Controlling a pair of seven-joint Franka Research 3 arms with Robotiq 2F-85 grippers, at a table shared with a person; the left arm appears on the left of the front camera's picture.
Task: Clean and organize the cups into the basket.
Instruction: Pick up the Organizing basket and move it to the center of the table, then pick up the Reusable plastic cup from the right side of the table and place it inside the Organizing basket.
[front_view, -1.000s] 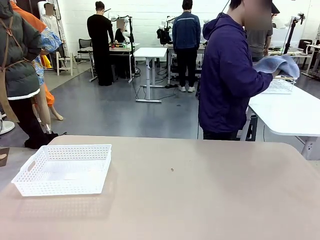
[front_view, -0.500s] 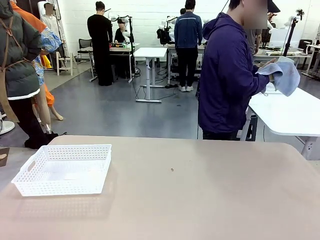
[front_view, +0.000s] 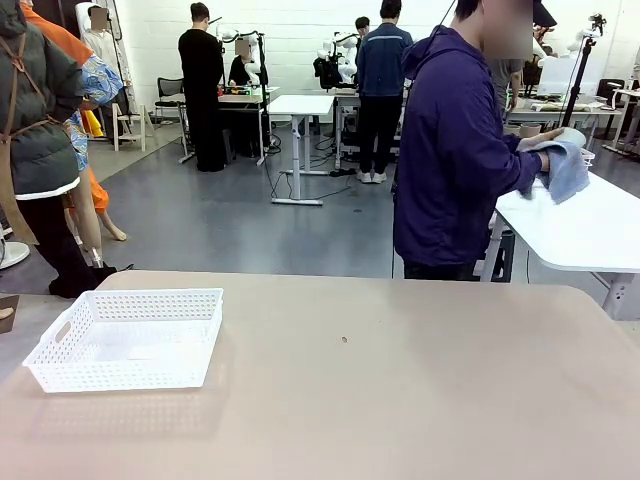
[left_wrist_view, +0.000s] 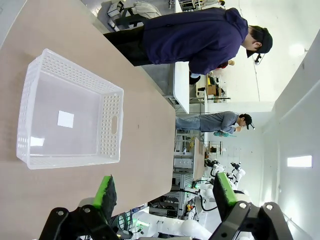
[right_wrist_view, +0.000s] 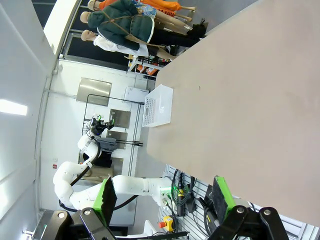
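Basket (front_view: 150, 304) sits far-left on worktop (front_view: 420, 400); person (front_view: 450, 150) at far right holds blue cloth (front_view: 566, 168); left tool (left_wrist_view: 165, 189) and right tool (right_wrist_view: 163, 192) both wide, gripping nothing.

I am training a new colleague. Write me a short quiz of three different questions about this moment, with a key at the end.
1. True or false: the white basket stands on the robot's right side of the tan table.
2. What does the person in the purple hoodie hold? A: a blue cloth. B: a sponge. C: a bottle.
3. Fill in the missing word: the jaws of the robot's left hand and right hand both stand ____.

Key: 1 false, it stands on the robot's left side. 2 A. 3 open.
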